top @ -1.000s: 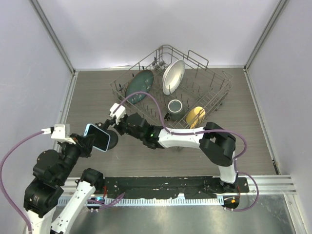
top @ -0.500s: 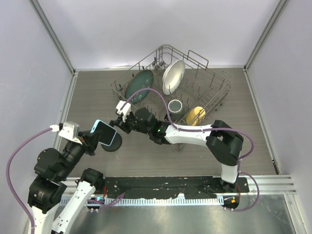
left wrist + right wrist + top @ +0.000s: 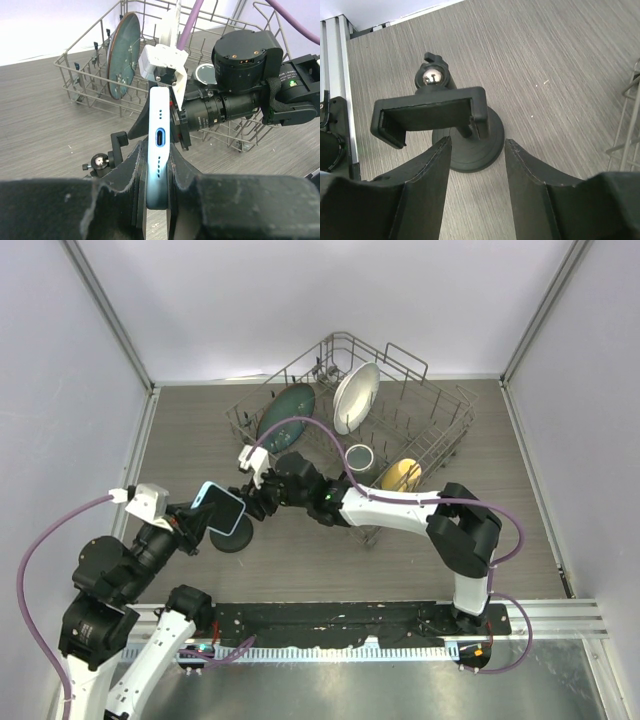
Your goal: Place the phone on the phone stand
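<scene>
As it stands edge-up, pale-blue phone (image 3: 159, 131)

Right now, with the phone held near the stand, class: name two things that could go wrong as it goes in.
1. The right claw stands open either side of the phone stand, not gripping it; a push from the phone could tip or slide it.
2. The left claw pinches only the phone's flat faces near one end, so it may pivot or slip on contact.
</scene>
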Action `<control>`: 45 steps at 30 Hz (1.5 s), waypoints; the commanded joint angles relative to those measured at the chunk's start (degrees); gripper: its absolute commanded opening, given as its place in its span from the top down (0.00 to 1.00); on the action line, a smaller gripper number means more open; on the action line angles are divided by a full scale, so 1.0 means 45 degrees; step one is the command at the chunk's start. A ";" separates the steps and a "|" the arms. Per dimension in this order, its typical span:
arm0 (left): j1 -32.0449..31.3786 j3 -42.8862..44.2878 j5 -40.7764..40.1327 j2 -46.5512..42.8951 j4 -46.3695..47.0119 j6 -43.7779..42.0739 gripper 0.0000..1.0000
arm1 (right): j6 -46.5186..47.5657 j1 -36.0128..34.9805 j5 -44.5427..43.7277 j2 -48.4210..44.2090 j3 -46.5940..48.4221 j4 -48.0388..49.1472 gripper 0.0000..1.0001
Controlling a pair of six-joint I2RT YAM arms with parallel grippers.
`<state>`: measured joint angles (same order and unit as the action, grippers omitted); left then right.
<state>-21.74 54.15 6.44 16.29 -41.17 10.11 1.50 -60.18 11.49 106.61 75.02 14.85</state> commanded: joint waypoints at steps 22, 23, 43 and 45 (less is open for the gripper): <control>-0.0013 0.1560 -0.1313 0.0501 0.1669 0.0644 1.00 | -0.1524 0.0737 0.0924 -0.0762 -0.1204 0.4315 0.48; -0.0033 0.1522 -0.1313 0.0461 0.1610 0.0664 1.00 | -0.1563 0.0718 0.0943 -0.0567 -0.1126 0.4297 0.48; -0.0014 0.1717 -0.1489 0.0324 0.1453 0.0800 1.00 | 0.0174 -0.0219 -0.0461 0.0176 -0.0325 0.2072 0.48; -0.0033 0.1678 -0.1469 0.0324 0.1453 0.0839 1.00 | 0.0292 -0.0278 -0.0794 0.0196 -0.0169 0.1974 0.48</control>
<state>-21.74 59.13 0.03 18.13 -39.22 13.13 -0.95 -59.83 12.86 105.43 72.05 25.41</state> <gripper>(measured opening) 0.178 0.521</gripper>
